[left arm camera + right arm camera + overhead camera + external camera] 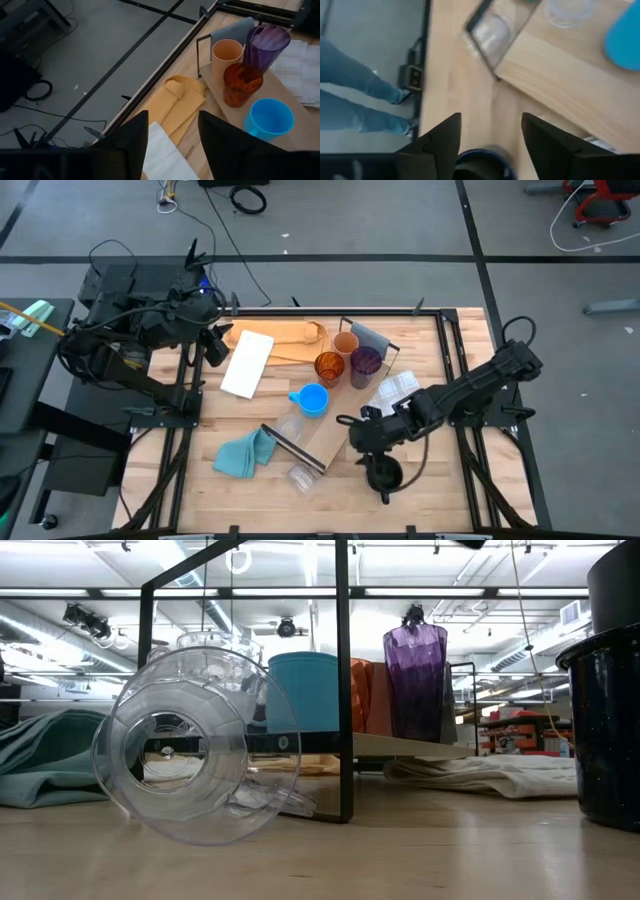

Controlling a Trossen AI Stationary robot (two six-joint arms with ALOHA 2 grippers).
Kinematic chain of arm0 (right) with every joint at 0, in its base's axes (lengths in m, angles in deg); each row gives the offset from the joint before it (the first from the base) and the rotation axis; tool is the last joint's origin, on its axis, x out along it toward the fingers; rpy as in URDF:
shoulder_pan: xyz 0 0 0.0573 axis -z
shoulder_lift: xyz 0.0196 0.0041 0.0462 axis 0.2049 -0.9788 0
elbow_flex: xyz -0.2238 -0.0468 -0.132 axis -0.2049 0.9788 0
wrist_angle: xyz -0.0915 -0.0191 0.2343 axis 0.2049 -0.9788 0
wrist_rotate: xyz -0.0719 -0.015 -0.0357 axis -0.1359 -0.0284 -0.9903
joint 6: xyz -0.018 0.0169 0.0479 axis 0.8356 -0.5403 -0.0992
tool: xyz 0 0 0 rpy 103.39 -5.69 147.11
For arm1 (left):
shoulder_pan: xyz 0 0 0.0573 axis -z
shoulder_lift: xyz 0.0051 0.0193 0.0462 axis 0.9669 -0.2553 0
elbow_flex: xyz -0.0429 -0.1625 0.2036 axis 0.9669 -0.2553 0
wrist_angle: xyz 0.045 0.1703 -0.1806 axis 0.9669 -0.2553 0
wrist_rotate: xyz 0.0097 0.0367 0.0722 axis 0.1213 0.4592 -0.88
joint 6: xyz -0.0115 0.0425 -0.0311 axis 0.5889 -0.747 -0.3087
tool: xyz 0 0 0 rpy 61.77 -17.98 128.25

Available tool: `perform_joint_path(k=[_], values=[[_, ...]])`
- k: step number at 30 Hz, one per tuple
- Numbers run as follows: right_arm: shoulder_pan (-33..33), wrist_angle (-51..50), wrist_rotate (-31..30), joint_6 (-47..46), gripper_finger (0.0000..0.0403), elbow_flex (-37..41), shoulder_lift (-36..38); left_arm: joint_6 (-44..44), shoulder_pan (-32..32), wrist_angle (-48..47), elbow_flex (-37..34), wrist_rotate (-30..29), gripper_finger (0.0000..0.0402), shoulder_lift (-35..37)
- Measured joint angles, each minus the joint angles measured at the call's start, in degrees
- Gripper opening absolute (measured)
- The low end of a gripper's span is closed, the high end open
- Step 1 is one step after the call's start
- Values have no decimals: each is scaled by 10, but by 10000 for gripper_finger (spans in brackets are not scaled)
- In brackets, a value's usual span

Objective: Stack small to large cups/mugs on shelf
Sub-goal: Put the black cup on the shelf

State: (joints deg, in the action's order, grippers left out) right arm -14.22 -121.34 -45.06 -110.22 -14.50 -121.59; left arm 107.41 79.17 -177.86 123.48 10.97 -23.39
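The shelf (335, 420) lies slantwise across the table's middle. On it stand the tan cup (345, 343), the amber cup (329, 367), the purple tumbler (365, 365), the light blue mug (313, 400) and a clear cup (288, 428). Another clear cup (300, 477) lies on its side on the table by the shelf's near end. The dark mug (383, 473) stands upright on the table. My right gripper (372, 448) is open well above it, clear of the rim (482, 162). My left gripper (172, 145) is open and empty over the table's far left.
A teal cloth (245, 453) lies near left. A white checked cloth (395, 392) lies right of the shelf. A yellow cloth (290, 340) and a white sheet (247, 363) lie under my left gripper. A person's legs (355, 85) stand beside the table.
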Motion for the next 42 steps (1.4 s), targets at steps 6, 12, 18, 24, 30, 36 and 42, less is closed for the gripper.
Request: perform_joint_path(k=[6,12,18,24,30,36,42], values=[[11,-69,4,44,244,0,-7,0,0,0,0,8,173,0],[20,-173,29,19,234,0,9,7,0,0,0,8,176,0],[-1,-178,43,11,219,0,7,19,0,0,0,9,176,0],[-23,-166,57,-3,218,25,5,20,0,0,0,9,175,0],[-35,-136,60,-25,217,51,5,19,0,0,0,8,180,0],[-46,-97,67,-55,216,80,5,18,0,0,0,8,175,0],[-44,-95,64,-64,216,81,5,16,0,0,0,8,177,0]])
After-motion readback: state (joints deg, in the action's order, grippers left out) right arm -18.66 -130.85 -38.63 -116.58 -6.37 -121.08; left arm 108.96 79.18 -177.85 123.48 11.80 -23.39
